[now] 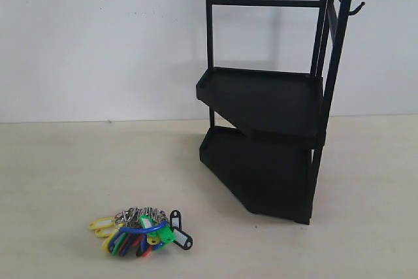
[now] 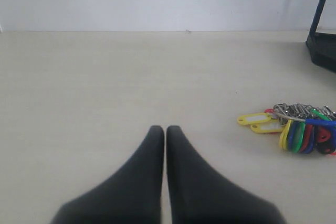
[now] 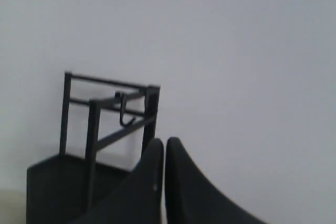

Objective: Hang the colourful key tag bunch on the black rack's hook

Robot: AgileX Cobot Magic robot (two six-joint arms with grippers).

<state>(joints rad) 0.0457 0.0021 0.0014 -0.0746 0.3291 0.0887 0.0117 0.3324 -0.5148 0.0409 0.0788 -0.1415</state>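
Observation:
The colourful key tag bunch (image 1: 140,231) lies flat on the pale table near its front, left of the black rack (image 1: 268,102). A thin hook (image 1: 356,8) sticks out sideways from the rack's right upright near the top. Neither gripper shows in the exterior view. In the left wrist view my left gripper (image 2: 165,129) is shut and empty above bare table, with the bunch (image 2: 299,128) well off to one side. In the right wrist view my right gripper (image 3: 164,141) is shut on nothing, raised well back from the rack (image 3: 89,150), and the hook (image 3: 125,114) hangs some way beyond its fingertips.
A plain white wall (image 1: 98,37) closes off the back of the table (image 1: 59,174). The rack's two angular trays (image 1: 261,99) jut toward the front left. A corner of the rack's base (image 2: 323,45) shows in the left wrist view.

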